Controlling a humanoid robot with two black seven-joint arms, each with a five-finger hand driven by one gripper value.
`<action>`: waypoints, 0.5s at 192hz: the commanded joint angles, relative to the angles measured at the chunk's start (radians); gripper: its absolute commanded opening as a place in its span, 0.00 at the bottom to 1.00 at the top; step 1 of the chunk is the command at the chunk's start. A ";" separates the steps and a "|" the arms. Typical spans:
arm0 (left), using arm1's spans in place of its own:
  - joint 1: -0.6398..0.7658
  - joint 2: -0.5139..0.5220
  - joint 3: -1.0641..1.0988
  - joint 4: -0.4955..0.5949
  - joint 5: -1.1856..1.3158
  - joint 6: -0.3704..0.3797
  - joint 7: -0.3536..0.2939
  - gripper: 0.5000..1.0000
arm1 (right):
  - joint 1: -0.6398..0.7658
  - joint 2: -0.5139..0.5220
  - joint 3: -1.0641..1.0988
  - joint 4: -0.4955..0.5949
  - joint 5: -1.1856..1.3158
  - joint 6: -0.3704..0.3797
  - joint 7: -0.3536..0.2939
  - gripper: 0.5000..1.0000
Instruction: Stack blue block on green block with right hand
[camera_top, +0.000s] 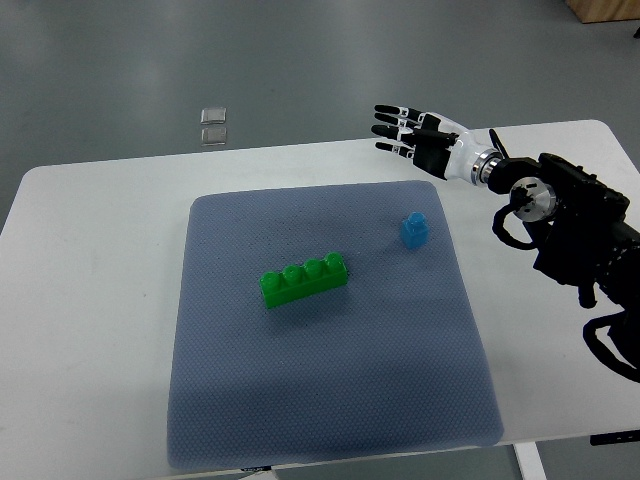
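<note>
Blue block (414, 229) sits on the grey mat (330, 400) near the green block (303, 281), so the right hand (418, 139), fingers (392, 129) spread and empty, should come down and pinch it gently.

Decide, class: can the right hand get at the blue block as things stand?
Probably yes. The right hand hovers open, beyond the blue block, which stands alone on the mat; nothing lies between them, and the green block sits well aside.
</note>
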 joint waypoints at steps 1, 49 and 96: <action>-0.001 0.000 0.000 0.000 0.000 0.002 0.000 1.00 | 0.005 0.000 -0.006 0.000 -0.006 0.001 0.000 0.85; 0.000 0.000 0.002 0.000 0.000 0.001 0.000 1.00 | 0.059 0.000 -0.081 0.000 -0.049 -0.002 0.000 0.85; 0.000 0.000 0.002 -0.002 0.000 0.001 0.000 1.00 | 0.096 -0.043 -0.196 0.000 -0.084 -0.002 0.002 0.85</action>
